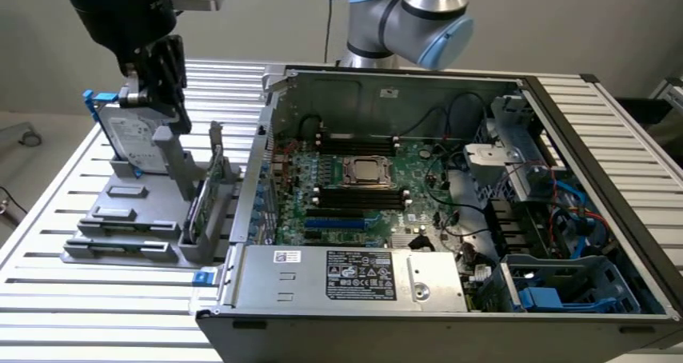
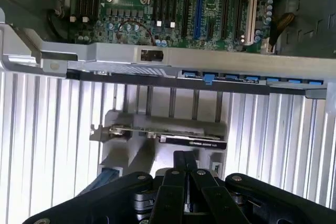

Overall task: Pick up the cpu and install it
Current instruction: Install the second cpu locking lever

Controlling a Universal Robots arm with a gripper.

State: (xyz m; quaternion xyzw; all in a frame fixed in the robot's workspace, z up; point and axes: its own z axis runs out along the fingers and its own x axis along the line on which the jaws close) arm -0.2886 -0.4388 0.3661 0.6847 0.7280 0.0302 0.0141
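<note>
Jaws (image 1: 160,75) together and empty, pointing down above the grey rack (image 1: 133,219), cpu (image 1: 366,170) socketed.

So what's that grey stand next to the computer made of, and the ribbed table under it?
The grey stand looks like matte moulded or printed plastic: dull, even grey with no glint. The table looks like bare aluminium slats: pale, silvery, with bright streaks along each rib. The computer case seems to be sheet steel, going by its folded grey panels.
</note>
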